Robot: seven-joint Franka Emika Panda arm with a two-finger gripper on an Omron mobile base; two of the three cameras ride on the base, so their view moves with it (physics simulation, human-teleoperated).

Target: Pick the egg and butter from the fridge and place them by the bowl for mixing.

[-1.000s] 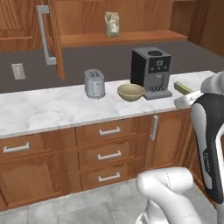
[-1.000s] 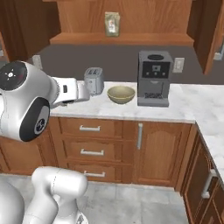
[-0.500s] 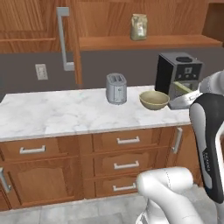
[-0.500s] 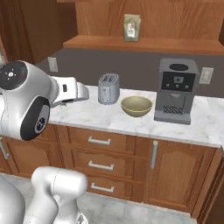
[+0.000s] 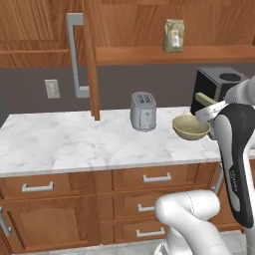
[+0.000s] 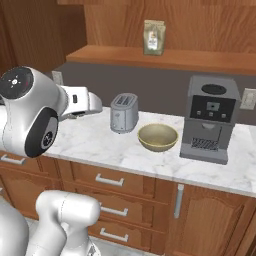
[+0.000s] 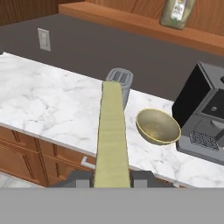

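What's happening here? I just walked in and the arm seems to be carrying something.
The robot's hand is shut on the butter, a pale stick pointing out ahead of it. It is held above the floor in front of the marble counter, not yet set down. On the counter, the bowl sits between the toaster and the coffee machine. No egg lies by the bowl.
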